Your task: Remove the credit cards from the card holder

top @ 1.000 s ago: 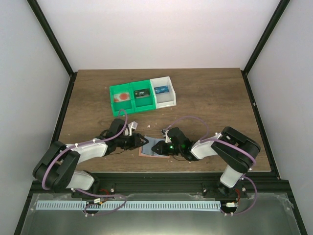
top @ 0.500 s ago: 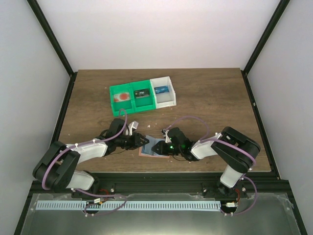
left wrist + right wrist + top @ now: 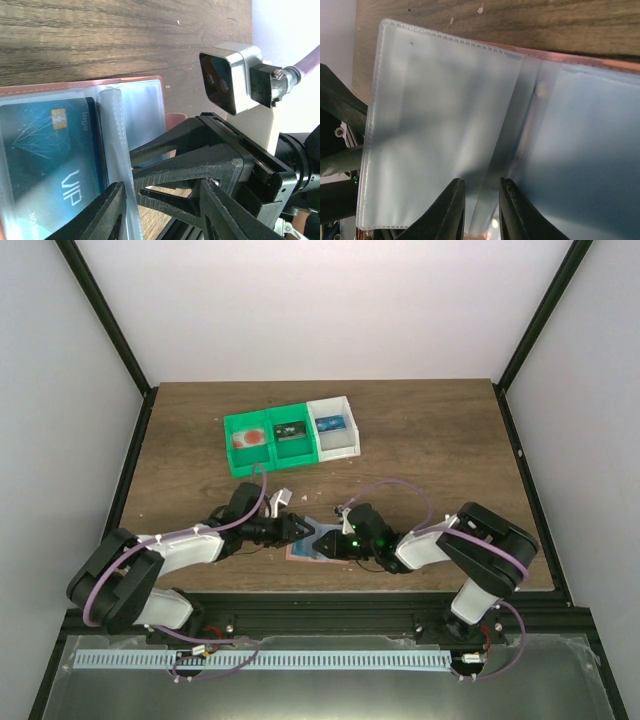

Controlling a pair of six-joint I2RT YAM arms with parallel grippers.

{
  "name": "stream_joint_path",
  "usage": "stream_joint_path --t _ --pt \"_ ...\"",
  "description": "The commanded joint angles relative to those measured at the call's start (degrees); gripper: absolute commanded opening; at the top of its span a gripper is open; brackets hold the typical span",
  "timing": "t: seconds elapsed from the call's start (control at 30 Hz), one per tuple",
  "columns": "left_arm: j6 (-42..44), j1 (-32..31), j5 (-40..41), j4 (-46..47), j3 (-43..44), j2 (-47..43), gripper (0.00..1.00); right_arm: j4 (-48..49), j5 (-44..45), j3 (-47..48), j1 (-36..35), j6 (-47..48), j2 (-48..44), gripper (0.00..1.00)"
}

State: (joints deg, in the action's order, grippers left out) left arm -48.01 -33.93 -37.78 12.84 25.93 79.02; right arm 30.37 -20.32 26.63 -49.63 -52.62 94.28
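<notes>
The card holder [image 3: 310, 548] lies open and flat on the desk [image 3: 430, 440], directly between the two gripper tips, which meet over it from either side. Its salmon-pink rim shows around pale blue inner faces covered by clear plastic sleeves. A teal credit card [image 3: 45, 160] printed "VIP", with a gold chip, sits inside the sleeve just left of the left gripper's [image 3: 162, 186] near finger, seen from the left wrist. That finger rests against the upright fold of the sleeve beside the card. The left gripper stands partly open with nothing clamped between its fingers, and the right gripper's black fingers point in just ahead of it.

The right gripper [image 3: 481, 181] is narrow, its two fingers slightly apart astride the spine of a loose clear sleeve leaf of the card holder. The empty leaf spreads out ahead and to its left.

Well beyond both grippers, toward the far side of the desk, a green bin [image 3: 270, 462] and a white bin [image 3: 342, 450] stand touching. A dark card [image 3: 291, 429] lies in the green bin's right compartment and a blue card [image 3: 331, 424] in the white bin
</notes>
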Motion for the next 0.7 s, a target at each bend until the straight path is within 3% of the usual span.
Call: stream_joint_path --t 0.0,0.33,0.67 --pt "-0.6 -1.8 -0.8 0.9 1.9 -0.3 0.45 3.3 0.9 -3.0 0.1 -0.4 -2.6 0.22" --pt "-2.6 -4.4 -2.3 5.2 2.5 2.6 0.49 0.2 5.4 -5.0 0.2 -0.7 -7.8 0.23" --pt "-3.3 -5.5 -3.5 8.3 3.7 6.0 0.51 -12.1 13.5 -6.3 0.2 -1.5 -17.4 0.23"
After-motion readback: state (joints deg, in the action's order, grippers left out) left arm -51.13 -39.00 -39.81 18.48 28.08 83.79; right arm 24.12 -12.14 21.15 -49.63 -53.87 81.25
